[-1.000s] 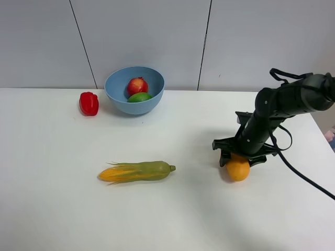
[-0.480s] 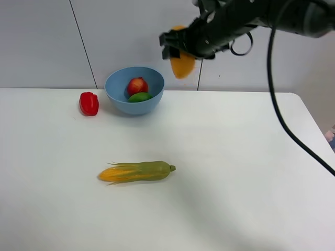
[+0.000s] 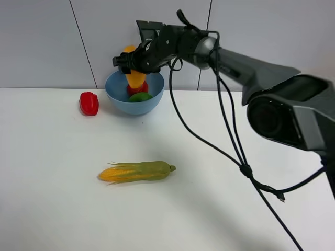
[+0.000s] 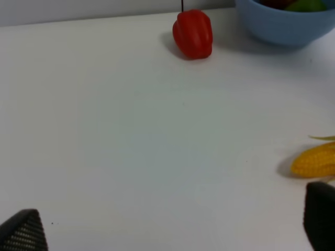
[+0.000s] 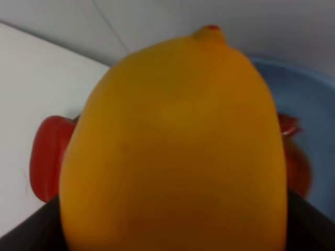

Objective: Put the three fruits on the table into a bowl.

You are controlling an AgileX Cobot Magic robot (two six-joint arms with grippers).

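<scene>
My right gripper (image 3: 134, 64) is shut on the orange mango (image 3: 135, 73) and holds it just above the light-blue bowl (image 3: 118, 94) at the back of the white table (image 3: 220, 157). The pomegranate (image 3: 141, 88) and the green lime (image 3: 140, 97) lie in the bowl, partly hidden by the mango. In the right wrist view the mango (image 5: 172, 146) fills the picture, with the bowl (image 5: 303, 89) behind it. My left gripper (image 4: 170, 230) is open and empty, high over the table, apart from the bowl (image 4: 285, 29).
A small red bell pepper (image 3: 89, 103) stands just left of the bowl; it also shows in the left wrist view (image 4: 193, 34). A corn cob with green husk (image 3: 137, 171) lies at the table's middle front. The right arm's cable hangs across the right side.
My right gripper has lifted the mango off the table at the right and carried it up and left, to just above the bowl.
</scene>
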